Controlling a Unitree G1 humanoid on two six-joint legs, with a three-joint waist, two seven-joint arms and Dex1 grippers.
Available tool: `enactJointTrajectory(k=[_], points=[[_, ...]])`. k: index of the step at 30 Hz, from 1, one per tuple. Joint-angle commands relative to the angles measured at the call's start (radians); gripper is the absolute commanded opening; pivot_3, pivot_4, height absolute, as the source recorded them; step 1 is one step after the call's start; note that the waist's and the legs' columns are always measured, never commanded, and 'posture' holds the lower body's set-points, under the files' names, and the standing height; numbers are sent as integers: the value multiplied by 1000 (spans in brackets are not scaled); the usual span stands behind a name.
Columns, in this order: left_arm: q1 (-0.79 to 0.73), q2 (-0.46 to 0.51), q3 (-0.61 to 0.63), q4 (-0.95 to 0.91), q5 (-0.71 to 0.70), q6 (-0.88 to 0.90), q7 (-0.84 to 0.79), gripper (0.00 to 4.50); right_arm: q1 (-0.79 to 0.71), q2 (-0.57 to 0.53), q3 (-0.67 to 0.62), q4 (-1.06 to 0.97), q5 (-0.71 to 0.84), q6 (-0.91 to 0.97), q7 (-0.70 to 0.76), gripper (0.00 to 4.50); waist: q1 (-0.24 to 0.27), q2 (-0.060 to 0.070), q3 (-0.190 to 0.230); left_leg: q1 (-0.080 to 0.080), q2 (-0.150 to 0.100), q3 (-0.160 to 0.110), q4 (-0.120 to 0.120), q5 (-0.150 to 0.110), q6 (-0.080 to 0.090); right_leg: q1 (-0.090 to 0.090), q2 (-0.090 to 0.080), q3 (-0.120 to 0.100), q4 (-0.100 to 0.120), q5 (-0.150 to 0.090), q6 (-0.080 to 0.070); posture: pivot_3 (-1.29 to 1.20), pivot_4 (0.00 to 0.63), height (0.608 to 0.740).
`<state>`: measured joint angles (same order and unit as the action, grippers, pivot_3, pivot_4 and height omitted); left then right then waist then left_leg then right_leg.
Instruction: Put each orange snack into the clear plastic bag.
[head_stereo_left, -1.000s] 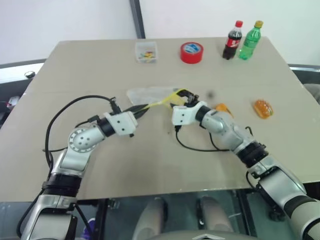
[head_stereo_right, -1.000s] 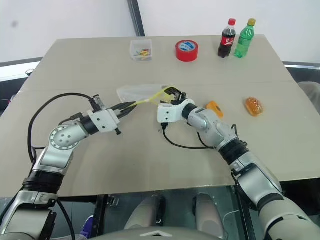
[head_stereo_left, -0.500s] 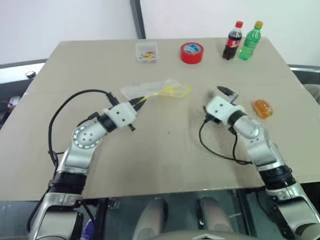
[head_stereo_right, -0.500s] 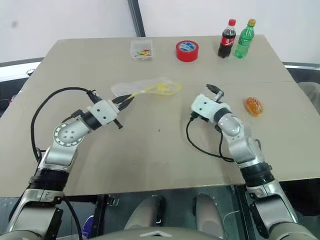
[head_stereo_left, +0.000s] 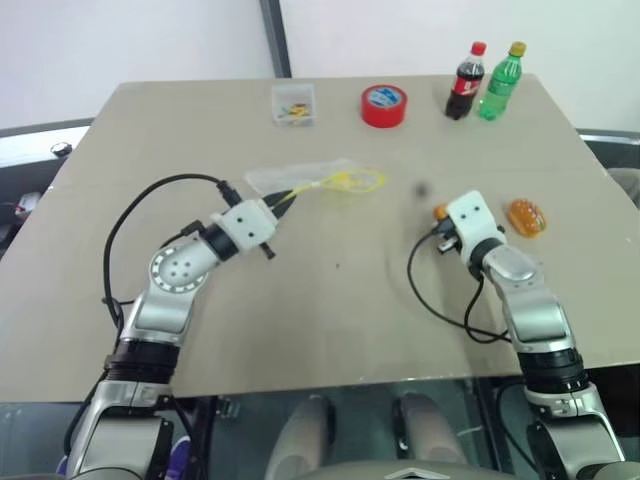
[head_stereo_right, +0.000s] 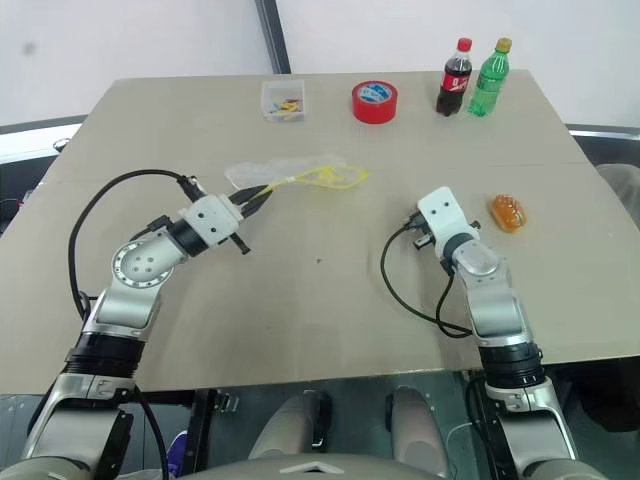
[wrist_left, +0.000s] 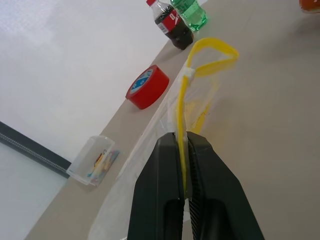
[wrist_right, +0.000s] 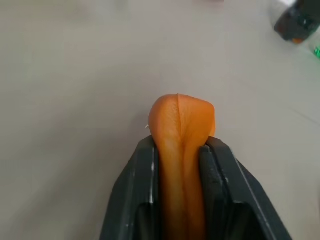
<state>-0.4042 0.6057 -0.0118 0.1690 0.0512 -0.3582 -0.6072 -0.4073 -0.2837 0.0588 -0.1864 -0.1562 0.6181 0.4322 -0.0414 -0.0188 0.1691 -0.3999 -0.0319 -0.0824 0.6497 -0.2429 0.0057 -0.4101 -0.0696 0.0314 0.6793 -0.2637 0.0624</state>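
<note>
Left gripper pinches the bag by its yellow strip; crinkled clear film lies mid-table. Right gripper clamps one smooth, glossy orange snack, mostly hidden between the fingers. Second snack, rounded and dark-banded, sits beside it on the matte table.

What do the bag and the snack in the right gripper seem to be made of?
Bag: thin clear plastic film, crinkled and see-through, with an opaque yellow strip at the mouth.
Snack: looks like soft, glossy orange rubber or gummy; it narrows where the right gripper pinches it and shows fine wrinkles. The exact material stays uncertain.
</note>
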Motion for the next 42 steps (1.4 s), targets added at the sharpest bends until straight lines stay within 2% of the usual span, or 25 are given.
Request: enactJointTrajectory(k=[1, 10, 19, 23, 26, 29, 34, 39, 42], points=[[2, -4, 4, -55, -18, -3, -1, 0, -51, 12, 51, -132, 84, 9, 81, 1007, -2, 0, 0, 0, 0, 0, 0, 0, 0, 0, 0, 0, 0, 0, 0, 0, 150, 740], [34, -9, -15, -115, -38, -51, -44, 0, -192, 40, 176, -21, 99, -52, 112, 1007, 5, 0, 0, 0, 0, -1, 0, 0, 0, 0, -1, -1, -1, 0, 0, 0, 150, 740], [97, 19, -31, -105, -50, -220, -106, 0, -220, 7, 232, 49, 107, -123, 187, 1007, -1, 0, 0, -1, 1, -1, 0, 0, 0, 0, 0, -1, -1, 0, 0, 0, 150, 740], [110, 31, -33, -66, -56, -269, -124, 0, -226, -48, 283, 81, 68, -264, 239, 1007, 1, 0, 0, -1, 1, -1, 0, 0, 0, 0, -1, -1, -1, 0, 0, 0, 150, 740], [116, 47, -41, -48, -70, -304, -156, 0, -229, -40, 273, 104, 67, -288, 216, 1007, 0, 0, 0, -1, 0, -1, 0, 0, 0, 0, -1, -1, -1, 0, 0, 0, 150, 740], [131, 63, -52, -41, -109, -309, -204, 0, -242, 24, 198, 126, 135, -221, 174, 1007, -2, 0, 0, -1, 1, -1, 0, 0, 0, 0, -1, -1, -1, 0, 0, 0, 150, 740], [114, 78, -70, -6, -181, -302, -298, 0, -228, 35, 183, 125, 146, -212, 169, 1007, 3, 0, 0, -1, 1, -1, 0, 0, 0, 0, -1, -1, -1, 0, 0, 0, 150, 740], [63, 87, -65, 39, -261, -268, -391, 0, -208, -39, 269, 138, 38, -381, 183, 1007, 2, 0, 0, -1, 0, -2, 0, 0, 0, 0, -1, -2, -1, 0, 0, 0, 150, 740], [39, 82, -73, 59, -289, -285, -446, 0, -205, -37, 295, 163, 19, -437, 177, 1007, -3, 0, 0, -1, 0, -1, 0, 0, 0, 0, 0, -2, -1, 0, 0, 0, 150, 740]])
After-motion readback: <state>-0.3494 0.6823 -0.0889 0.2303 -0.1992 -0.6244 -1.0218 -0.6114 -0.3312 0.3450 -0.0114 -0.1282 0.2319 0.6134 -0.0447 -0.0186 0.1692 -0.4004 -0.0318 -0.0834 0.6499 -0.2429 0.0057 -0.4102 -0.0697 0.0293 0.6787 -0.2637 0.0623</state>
